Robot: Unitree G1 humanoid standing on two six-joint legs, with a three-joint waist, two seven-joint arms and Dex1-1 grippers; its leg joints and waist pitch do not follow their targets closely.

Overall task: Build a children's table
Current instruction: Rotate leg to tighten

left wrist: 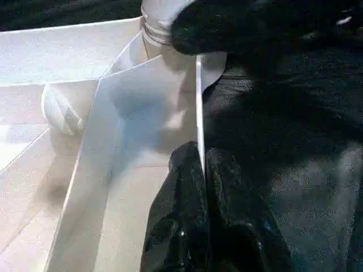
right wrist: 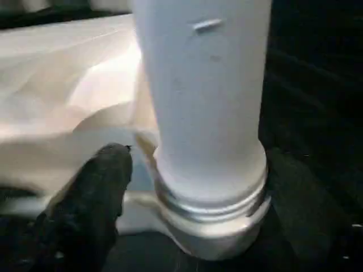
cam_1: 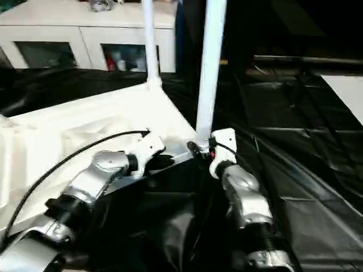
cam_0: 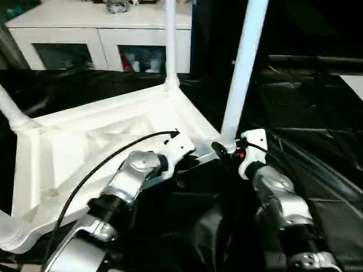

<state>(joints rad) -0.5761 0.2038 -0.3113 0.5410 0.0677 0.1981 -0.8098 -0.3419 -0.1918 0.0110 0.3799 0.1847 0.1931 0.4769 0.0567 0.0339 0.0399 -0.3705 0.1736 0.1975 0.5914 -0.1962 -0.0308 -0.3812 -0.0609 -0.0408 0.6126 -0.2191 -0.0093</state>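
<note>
1. Tabletop point(cam_0: 102, 136), white plastic, lies upside down with its ribbed underside up on a dark sheet point(cam_0: 306, 158) that covers the surface under it.
2. 3 legs rise from its corner sockets in the head views: a near right leg point(cam_0: 243, 68), a far leg point(cam_0: 170, 39) and a left leg point(cam_0: 8, 107) at the picture's edge.
3. Another white tube point(cam_0: 14, 232) shows at the tabletop's near left corner; whether it is seated there I cannot tell.
4. The left gripper point(left wrist: 201, 170) has its jaws pressed together on the thin side wall of the tabletop, just beside the near right corner; in the left wrist view the 2 black fingers point(left wrist: 181, 215) pinch that white edge between them.
5. The right gripper point(cam_0: 224, 150) sits at the foot of the near right leg, where the tube meets its socket.
6. In the right wrist view 1 black finger point(right wrist: 93, 192) stands beside the ringed base of the leg, apart from it, and the leg's base fills the space in front of the wrist; the jaws stand wide and do not clamp the tube.
7. A black cable point(cam_0: 96, 164) arcs over the silver left forearm point(cam_0: 127, 181).
8. Behind the tabletop stands a white cabinet point(cam_0: 96, 34) with glass doors.
</note>
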